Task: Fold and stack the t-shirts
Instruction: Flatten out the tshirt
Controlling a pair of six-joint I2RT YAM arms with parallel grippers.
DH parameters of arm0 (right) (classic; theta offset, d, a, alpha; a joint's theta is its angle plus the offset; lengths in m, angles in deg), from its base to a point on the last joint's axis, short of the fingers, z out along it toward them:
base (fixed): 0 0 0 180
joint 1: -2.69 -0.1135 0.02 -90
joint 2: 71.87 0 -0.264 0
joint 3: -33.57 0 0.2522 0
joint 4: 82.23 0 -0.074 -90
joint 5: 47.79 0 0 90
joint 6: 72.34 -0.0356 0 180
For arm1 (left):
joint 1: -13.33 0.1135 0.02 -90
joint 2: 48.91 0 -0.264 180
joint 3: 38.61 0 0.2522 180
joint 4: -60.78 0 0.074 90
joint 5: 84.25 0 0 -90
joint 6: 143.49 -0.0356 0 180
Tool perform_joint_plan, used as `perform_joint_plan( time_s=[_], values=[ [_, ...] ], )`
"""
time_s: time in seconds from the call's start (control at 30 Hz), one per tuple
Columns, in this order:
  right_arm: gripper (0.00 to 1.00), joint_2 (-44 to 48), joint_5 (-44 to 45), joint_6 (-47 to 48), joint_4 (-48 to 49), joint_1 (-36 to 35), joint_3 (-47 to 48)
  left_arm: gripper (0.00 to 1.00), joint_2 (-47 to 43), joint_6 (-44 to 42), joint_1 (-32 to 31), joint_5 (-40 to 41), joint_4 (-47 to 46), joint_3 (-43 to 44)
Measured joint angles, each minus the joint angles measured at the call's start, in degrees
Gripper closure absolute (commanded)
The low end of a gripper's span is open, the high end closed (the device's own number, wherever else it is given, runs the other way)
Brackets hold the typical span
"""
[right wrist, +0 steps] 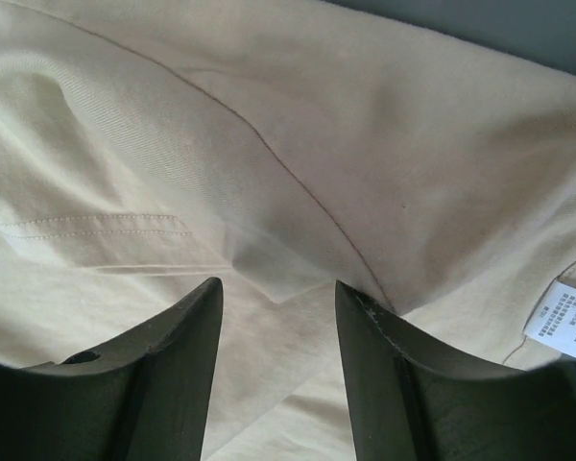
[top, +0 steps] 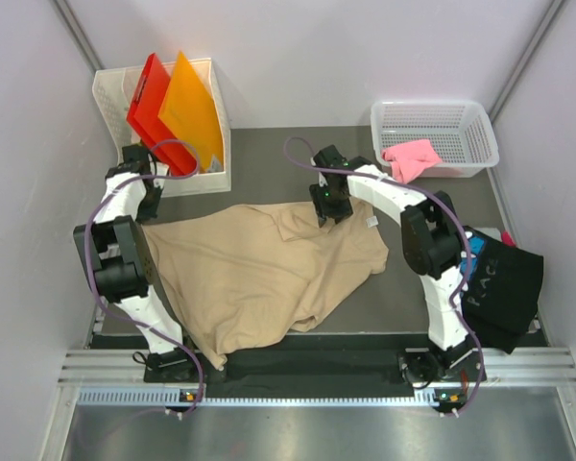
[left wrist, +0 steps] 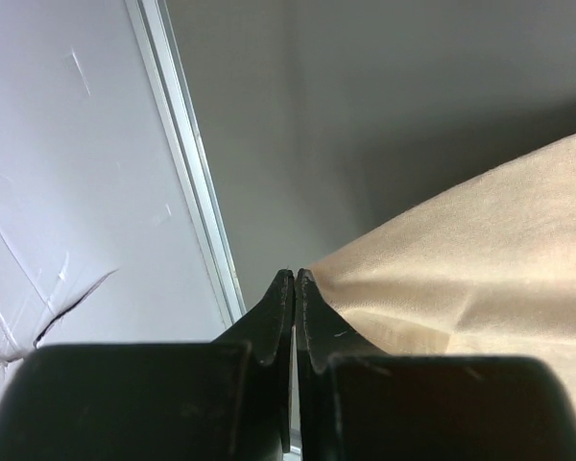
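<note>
One large tan cloth t-shirt (top: 259,274): long axis slants from its label end under the released right pincer (right wrist: 278,298) to the hem, on the near side of the left pincer (left wrist: 296,279), which is clenched on a shirt corner. Beyond left pincer: tall white bin (top: 110,96) holding red plastic sheet (top: 146,106) and orange plastic sheet (top: 190,106). Beyond and right of right pincer: white mesh basket (top: 442,120) holding small pink t-shirt (top: 411,158).

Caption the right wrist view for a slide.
Open right fingers poised above the rumpled tan t-shirt, white label at lower right.
</note>
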Motion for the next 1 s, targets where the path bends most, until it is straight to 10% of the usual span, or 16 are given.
perform_joint_plan(
  time_s=[0.53, 0.77, 1.0],
  values=[
    [0.62, -0.04, 1.40, 0.02, 0.07, 2.91, 1.20, 1.00, -2.64, 0.00, 0.00, -0.83, 0.87, -1.44],
    [0.98, -1.53, 1.38, 0.07, 0.59, 3.19, 4.31, 1.00, -5.09, -0.13, 0.00, -0.87, 1.46, -2.67],
    [1.00, -2.69, 1.33, -0.44, 0.90, 4.22, 4.31, 1.00, -6.36, -0.61, 0.00, -0.85, 2.40, -2.84]
  ],
)
